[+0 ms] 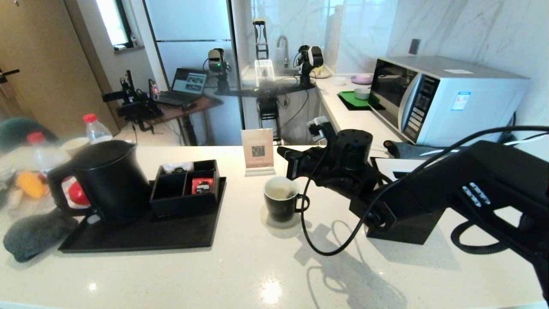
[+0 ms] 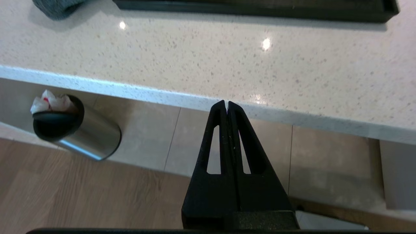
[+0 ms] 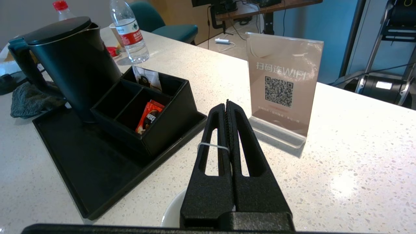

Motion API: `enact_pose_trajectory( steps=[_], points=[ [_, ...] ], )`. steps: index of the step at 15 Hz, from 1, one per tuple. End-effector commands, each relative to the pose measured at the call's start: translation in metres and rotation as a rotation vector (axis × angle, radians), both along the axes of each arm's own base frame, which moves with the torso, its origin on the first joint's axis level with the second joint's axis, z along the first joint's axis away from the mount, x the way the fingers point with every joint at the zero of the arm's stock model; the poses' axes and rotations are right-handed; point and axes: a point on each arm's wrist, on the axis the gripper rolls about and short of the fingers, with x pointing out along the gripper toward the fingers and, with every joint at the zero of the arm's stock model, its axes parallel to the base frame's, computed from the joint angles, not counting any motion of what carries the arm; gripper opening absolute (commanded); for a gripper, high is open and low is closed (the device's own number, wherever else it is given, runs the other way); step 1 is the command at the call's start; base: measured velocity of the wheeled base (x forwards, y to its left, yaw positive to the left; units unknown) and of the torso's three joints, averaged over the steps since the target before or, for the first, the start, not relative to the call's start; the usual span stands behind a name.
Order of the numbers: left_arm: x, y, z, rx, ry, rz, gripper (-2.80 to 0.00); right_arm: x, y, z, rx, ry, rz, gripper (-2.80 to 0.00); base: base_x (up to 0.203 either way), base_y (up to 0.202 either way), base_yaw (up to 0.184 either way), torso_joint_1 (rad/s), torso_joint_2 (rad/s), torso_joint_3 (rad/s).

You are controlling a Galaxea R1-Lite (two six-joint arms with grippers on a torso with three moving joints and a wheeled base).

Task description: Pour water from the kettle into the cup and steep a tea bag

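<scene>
The black kettle [image 1: 107, 180] [image 3: 70, 55] stands lid shut on a black tray [image 1: 141, 238] at the left. To the right of the tray, the black cup [image 1: 281, 199] with its cream inside sits on the counter. My right gripper [image 1: 283, 156] [image 3: 227, 103] hovers just above the cup, shut on a thin white string [image 3: 213, 147] that crosses one finger. The tea bag's pouch is hidden below the fingers. My left gripper [image 2: 227, 103] is shut and empty, parked off the counter's front edge over the floor.
A black divided box [image 1: 184, 184] on the tray holds a red packet [image 3: 149, 115]. Behind the cup stands a QR sign [image 1: 257, 151]. A black box [image 1: 407, 227] sits under my right arm, a grey cloth [image 1: 34, 234] and bottles [image 1: 95, 128] at far left.
</scene>
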Motion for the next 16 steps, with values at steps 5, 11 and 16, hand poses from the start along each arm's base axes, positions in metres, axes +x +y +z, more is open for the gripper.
enact_pose_trajectory(
  steps=[5,11,16],
  points=[
    [-0.025,-0.001,0.002,-0.02,-0.231,-0.06,-2.8,0.007,0.008,-0.001,0.011,-0.012,0.008,-2.8,0.0,0.0,0.0,0.0,0.0,0.0],
    [-0.044,-0.004,-0.008,-0.013,-0.394,-0.171,-2.8,0.009,0.01,-0.007,0.005,-0.009,0.007,-2.8,0.0,0.0,0.0,0.0,0.0,0.0],
    [-0.045,-0.004,-0.012,-0.001,-0.407,-0.192,-2.8,0.009,0.009,-0.01,0.001,-0.003,0.005,-2.8,0.0,0.0,0.0,0.0,0.0,0.0]
  ],
)
